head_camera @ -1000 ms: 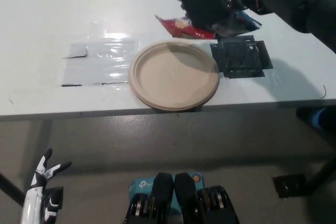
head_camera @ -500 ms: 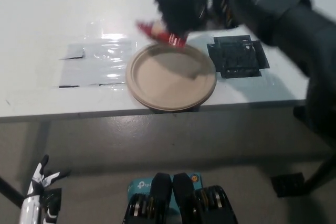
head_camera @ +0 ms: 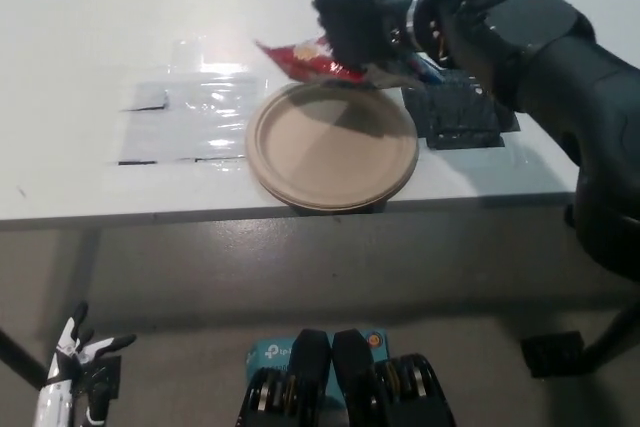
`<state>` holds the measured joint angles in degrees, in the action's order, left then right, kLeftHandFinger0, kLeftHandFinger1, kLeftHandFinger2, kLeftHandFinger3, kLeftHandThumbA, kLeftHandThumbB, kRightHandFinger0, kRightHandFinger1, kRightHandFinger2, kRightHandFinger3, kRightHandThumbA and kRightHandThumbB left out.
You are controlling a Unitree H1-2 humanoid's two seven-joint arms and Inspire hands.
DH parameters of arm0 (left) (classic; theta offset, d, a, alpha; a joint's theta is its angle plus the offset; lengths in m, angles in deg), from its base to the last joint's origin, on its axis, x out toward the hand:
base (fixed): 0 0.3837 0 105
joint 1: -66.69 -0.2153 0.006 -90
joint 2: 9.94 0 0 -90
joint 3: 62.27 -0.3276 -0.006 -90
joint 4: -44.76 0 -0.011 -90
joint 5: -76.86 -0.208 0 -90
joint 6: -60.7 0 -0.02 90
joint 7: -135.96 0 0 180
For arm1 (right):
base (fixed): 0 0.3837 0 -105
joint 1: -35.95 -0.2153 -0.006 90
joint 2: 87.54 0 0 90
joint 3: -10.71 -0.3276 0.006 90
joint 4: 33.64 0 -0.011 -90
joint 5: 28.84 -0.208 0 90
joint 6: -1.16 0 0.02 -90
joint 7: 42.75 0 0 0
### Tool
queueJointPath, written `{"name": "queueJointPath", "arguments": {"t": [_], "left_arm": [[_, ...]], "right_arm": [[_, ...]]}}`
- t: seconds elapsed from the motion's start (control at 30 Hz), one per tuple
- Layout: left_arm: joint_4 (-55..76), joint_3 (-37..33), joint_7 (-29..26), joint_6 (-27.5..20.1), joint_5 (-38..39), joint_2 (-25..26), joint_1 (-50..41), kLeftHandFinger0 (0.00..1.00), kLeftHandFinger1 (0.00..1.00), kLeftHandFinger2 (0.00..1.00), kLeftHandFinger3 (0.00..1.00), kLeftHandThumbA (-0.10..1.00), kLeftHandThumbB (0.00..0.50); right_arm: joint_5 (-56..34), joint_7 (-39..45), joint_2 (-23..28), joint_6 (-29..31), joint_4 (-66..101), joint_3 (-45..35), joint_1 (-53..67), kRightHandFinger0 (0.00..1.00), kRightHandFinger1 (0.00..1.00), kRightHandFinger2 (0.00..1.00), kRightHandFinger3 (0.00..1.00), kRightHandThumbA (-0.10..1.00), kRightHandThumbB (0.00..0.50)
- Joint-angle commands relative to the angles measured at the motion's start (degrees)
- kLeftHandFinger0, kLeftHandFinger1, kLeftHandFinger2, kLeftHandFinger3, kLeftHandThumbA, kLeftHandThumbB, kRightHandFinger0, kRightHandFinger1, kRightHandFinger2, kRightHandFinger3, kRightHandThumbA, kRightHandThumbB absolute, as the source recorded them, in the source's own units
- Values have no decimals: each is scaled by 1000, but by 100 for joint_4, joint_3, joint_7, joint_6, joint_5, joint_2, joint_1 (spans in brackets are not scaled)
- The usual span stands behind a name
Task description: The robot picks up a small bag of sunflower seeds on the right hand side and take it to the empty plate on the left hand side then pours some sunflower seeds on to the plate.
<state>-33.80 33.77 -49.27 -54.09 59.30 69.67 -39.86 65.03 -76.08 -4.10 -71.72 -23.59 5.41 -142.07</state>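
Observation:
My black right hand point(head_camera: 358, 22) is shut on the red bag of sunflower seeds point(head_camera: 298, 59), holding it in the air over the far edge of the tan plate point(head_camera: 331, 145). The bag's red end sticks out to the left of the hand, tilted down toward the plate. No seeds show on the plate, which sits at the table's near edge. My white left hand point(head_camera: 75, 359) hangs low at the picture's lower left, below the table, with its fingers spread and nothing in it.
A black square mat point(head_camera: 458, 109) lies right of the plate under my right forearm. A clear plastic sheet point(head_camera: 187, 117) lies on the white table point(head_camera: 90, 17) left of the plate. A blue box point(head_camera: 272, 357) sits on the floor below.
My right hand has kept the bag near the plate's far edge. The left hand has stayed at about the same height.

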Motion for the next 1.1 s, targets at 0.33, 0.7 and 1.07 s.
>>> {"name": "queueJointPath", "arguments": {"t": [0.33,0.7,1.07], "left_arm": [[242,-1,-192,-214,69,67,-185,1000,714,641,1000,1000,277],[279,-23,-300,-214,82,134,-353,1000,734,638,1000,1000,272],[204,-27,-345,-214,167,115,-311,1000,723,667,1000,1000,274]], "right_arm": [[-157,575,297,-749,-116,-225,-841,0,2,92,434,144,349],[-179,819,222,-1064,-137,-28,-311,0,0,143,496,104,421],[-54,947,165,-1216,-84,43,-41,0,0,28,542,307,500]]}}
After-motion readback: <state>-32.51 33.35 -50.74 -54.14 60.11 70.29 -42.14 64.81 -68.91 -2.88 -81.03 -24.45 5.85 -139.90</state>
